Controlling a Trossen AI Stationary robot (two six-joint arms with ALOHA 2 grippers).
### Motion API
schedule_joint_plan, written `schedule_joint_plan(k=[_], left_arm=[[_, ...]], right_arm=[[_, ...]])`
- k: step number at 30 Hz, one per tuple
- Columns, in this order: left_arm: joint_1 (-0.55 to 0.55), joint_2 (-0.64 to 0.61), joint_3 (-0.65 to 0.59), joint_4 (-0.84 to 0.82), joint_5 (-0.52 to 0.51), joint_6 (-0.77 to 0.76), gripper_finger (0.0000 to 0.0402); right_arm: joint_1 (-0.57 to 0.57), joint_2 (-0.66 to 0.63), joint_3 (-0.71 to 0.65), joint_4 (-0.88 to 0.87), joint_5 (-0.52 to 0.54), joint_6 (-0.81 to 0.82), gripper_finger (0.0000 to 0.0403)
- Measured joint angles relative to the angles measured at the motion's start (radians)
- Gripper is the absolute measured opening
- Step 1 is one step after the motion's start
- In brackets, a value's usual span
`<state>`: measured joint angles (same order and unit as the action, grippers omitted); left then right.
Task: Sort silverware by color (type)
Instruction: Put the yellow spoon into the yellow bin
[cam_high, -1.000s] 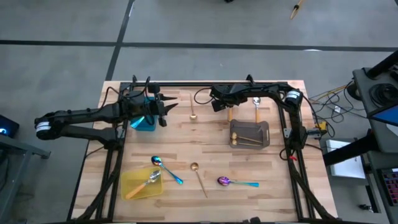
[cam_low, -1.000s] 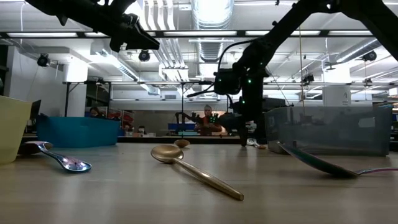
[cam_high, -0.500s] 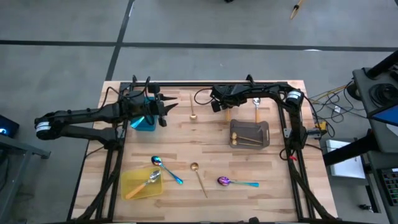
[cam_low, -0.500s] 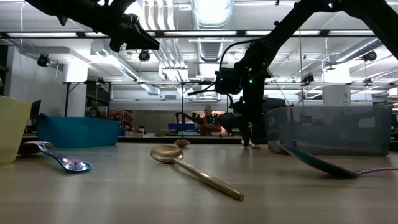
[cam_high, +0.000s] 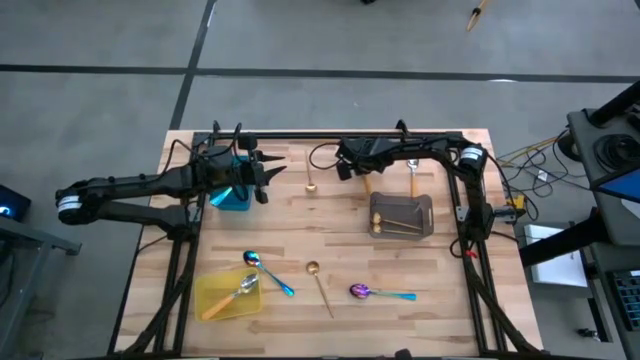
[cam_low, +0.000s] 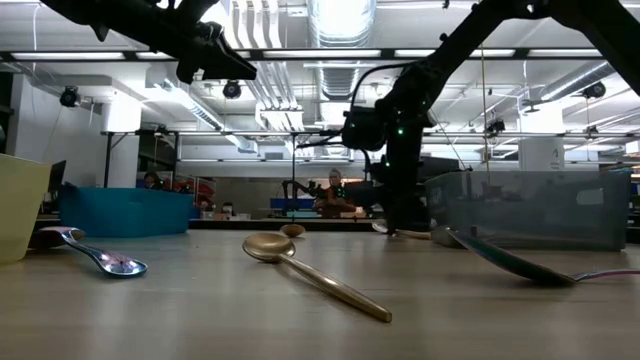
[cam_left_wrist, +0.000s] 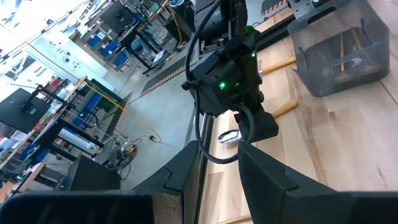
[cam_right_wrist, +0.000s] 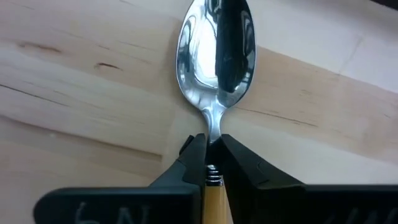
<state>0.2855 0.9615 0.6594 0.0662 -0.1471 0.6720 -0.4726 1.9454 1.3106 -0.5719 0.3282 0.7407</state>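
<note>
At the high view's upper middle, the right gripper (cam_right_wrist: 210, 163) has closed its formerly spread fingers on the orange-handled spoon (cam_right_wrist: 216, 62) lying on the desk (cam_right_wrist: 74, 93); the left gripper (cam_high: 262, 177) is unchanged, fingers part-spread at upper left.

A gold spoon (cam_low: 305, 268) is lying in the middle of the wooden table (cam_low: 200, 310), bowl up. To its left a blue-purple spoon (cam_low: 100, 255) is resting beside a yellow tray (cam_low: 18, 205), with a teal tray (cam_low: 125, 212) sitting farther back. On the right, a grey tray (cam_low: 530, 208) is standing behind another spoon (cam_low: 520, 262). A dark arm is reaching down to the tabletop just left of the grey tray.
</note>
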Motion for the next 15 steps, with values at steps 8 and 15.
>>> schedule_joint_plan(k=[8,15], left_arm=[[0.000,0.000,0.000,0.000,0.000,0.000,0.0093],[0.000,0.000,0.000,0.001,0.001,0.000,0.0093]], right_arm=[[0.009,-0.051,-0.003,0.034,0.014,-0.067,0.0023],[0.049,-0.138,-0.004,0.107,0.068,-0.160,0.0018]])
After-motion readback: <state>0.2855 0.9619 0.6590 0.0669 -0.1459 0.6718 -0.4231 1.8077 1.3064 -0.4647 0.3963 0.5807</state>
